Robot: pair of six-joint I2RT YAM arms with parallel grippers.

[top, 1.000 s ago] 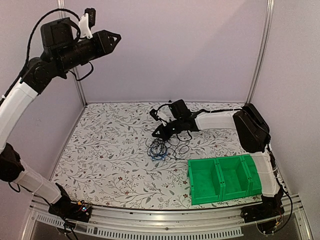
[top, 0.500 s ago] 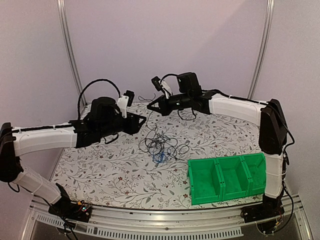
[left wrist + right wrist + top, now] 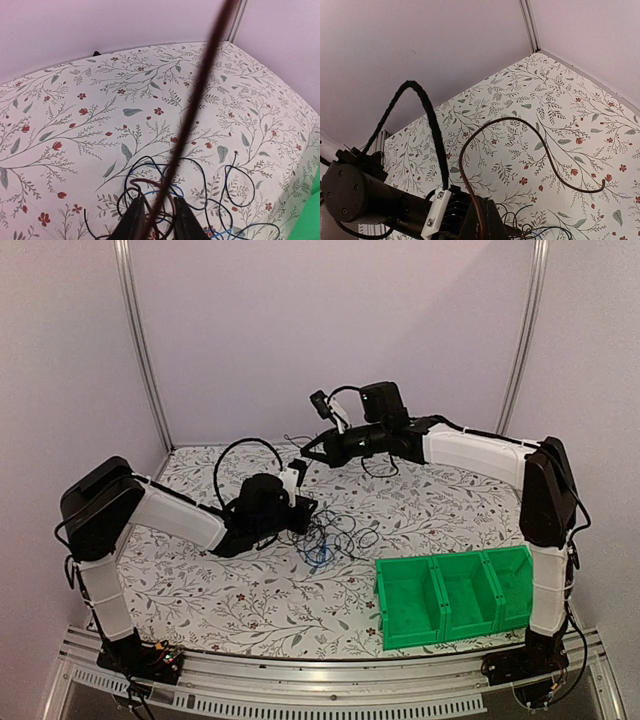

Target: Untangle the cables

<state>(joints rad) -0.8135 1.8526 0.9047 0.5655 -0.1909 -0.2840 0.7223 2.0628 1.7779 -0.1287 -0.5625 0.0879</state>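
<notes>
Walls (image 3: 300, 330), pale lilac, box in my flowered table (image 3: 200, 575), with a green bin (image 3: 450, 595) at its near right corner. Cables (image 3: 328, 538) lie tangled mid-table. My right claw (image 3: 304, 454) is clamped on a raised strand (image 3: 495, 120). My left claw (image 3: 312, 510), fingers apart, straddles a taut one.

**Operator:** What type of site is this?

**Technician:** A robotics laboratory test cell, not a home or a shop.

**Operator:** Which features identify it?

**Technician:** The left arm (image 3: 160, 515) and the right arm (image 3: 480, 455), both jointed machines in black and white, are bolted to an aluminium rail (image 3: 300, 680) at the near edge of the desk (image 3: 200, 580). Plain pale panels (image 3: 330, 330) framed by aluminium posts (image 3: 140, 350) enclose the desk. A green plastic parts bin (image 3: 450, 600) with compartments stands on its patterned cover.
</notes>
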